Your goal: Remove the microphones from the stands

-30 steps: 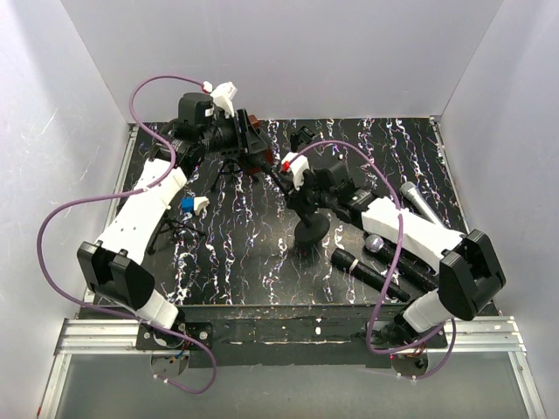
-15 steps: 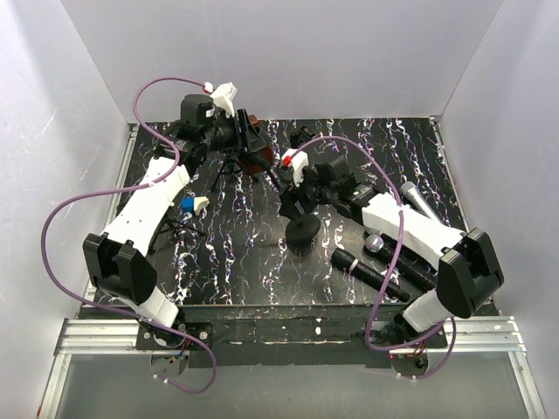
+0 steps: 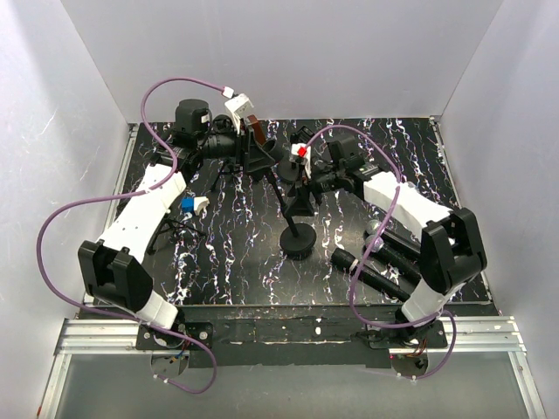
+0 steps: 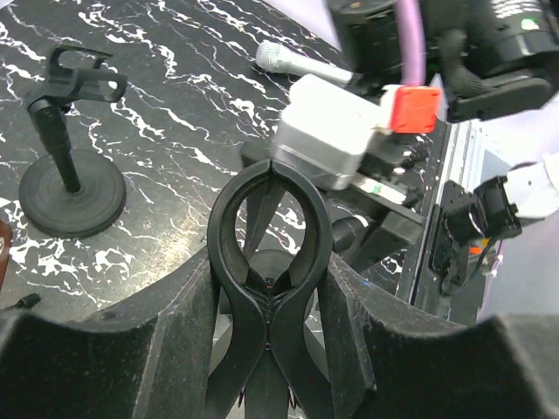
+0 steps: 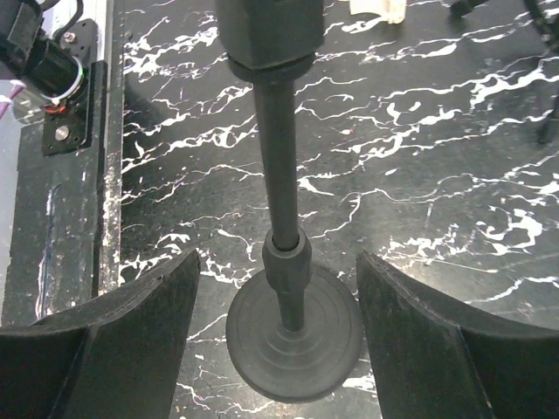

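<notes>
Left pincer [image 4: 271,269] closed on the sides of a black loop-shaped clip [image 4: 225,218], by the far edge of the table [image 3: 227,262], left of centre. Right pincer [image 5: 278,262] spread wide, one finger on each side of the round-based stand [image 5: 281,157] at mid-table, clear of its pole. A black microphone [image 3: 367,271] lies flat near the near right corner.

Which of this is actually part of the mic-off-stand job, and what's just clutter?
Job:
- black round-base microphone stand
- black spring clip, gripped by left hand; no microphone visible in it
- right hand, open around the pole

Lying about:
- silver-headed microphone
- black handheld microphone
- second black round-base stand, clip empty
</notes>
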You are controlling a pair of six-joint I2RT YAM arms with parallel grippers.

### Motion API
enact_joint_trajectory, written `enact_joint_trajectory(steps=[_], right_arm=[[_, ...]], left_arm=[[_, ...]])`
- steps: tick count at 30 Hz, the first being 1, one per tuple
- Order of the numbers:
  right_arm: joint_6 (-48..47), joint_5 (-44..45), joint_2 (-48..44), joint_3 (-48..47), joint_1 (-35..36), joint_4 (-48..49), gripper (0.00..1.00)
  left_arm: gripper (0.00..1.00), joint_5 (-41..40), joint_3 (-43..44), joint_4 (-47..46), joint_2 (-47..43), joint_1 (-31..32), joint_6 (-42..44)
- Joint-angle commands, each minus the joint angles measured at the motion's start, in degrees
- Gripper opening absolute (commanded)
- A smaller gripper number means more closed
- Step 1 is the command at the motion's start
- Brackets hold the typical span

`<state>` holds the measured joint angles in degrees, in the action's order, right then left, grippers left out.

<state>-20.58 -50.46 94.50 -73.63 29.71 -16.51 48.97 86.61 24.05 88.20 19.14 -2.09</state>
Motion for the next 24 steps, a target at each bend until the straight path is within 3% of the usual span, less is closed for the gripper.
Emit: enact_joint_trajectory(steps=[1, 5, 8, 14, 16, 18, 20, 22, 24], right_arm=[[-1.83, -5.88, 2.18, -0.91, 0.87, 3.59, 0.78], [-2.19, -5.00, 3.85, -0.56, 2.01, 5.35, 0.74], [0.35, -0.80, 4.12, 1.20, 2.89, 9.02, 0.65], [5.10, 11.86, 0.52, 7.00, 5.35, 15.99, 0.28], [7.38, 15.54, -1.15, 7.79, 5.79, 15.90, 0.05], [12.03, 27.27, -3.43, 8.41, 8.06, 18.35, 0.01], [18.60, 59.95, -5.81, 8.32, 12.36, 19.92, 0.01], [24.94, 68.79, -5.82, 5.70, 12.74, 16.97, 0.01], [29.53, 70.76, -5.55, 2.88, 12.82, 13.10, 0.01]], left_arm=[[0.00, 3.85, 1.10, 4.59, -1.90, 0.46, 6.83], [0.00, 3.85, 1.90, 6.00, -1.54, 0.38, 8.06], [0.00, 3.33, 2.16, 6.01, -1.46, 0.29, 7.98], [0.00, -0.53, 2.77, 4.16, -0.84, 0.29, 7.10], [0.00, -6.05, 3.04, 3.20, -1.28, 0.29, 4.39], [0.00, -14.74, 3.30, 1.35, -1.98, 0.29, -1.93], [0.00, -23.70, 5.31, 2.13, -1.37, 0.38, -9.47], [0.00, -32.14, 9.00, 5.98, 0.56, 0.29, -19.13], [0.00, -36.91, 12.78, 10.03, 2.93, 0.38, -26.80]])
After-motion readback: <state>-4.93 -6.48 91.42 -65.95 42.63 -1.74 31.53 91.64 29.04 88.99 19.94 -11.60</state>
